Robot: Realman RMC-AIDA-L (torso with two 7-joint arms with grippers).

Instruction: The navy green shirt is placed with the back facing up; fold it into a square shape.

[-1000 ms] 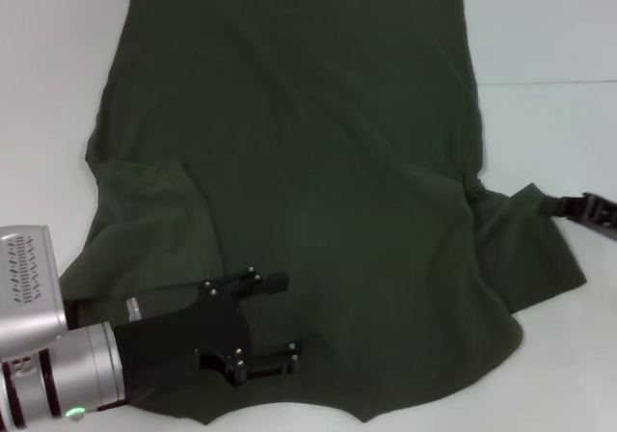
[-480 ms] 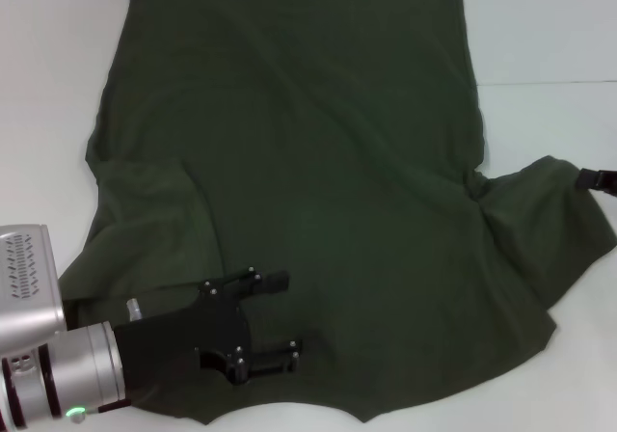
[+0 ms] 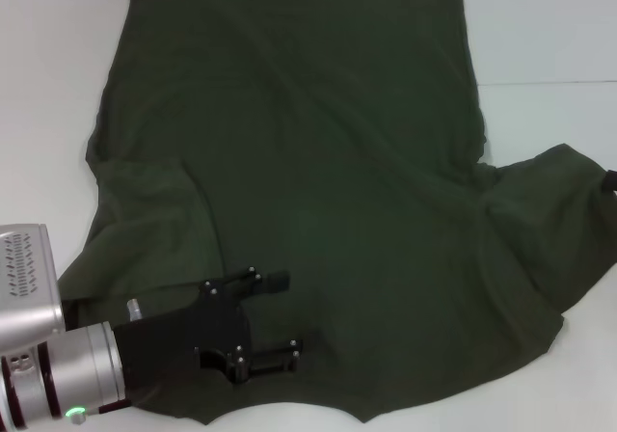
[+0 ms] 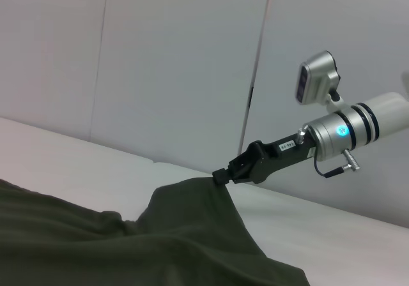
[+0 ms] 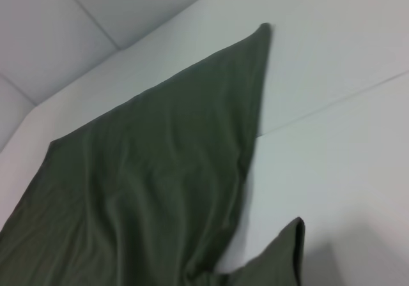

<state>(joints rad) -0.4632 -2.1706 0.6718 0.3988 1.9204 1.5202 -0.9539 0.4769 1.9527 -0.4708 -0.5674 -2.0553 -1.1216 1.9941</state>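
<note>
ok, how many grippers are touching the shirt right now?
1. The left gripper hovers open above the navy green shirt near its collar edge; the right gripper pinches the right sleeve, lifted off the table.

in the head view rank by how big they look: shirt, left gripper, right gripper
1. navy green shirt
2. left gripper, inflated by nearness to the camera
3. right gripper, only a sliver at the frame edge, so its rank is unsure
</note>
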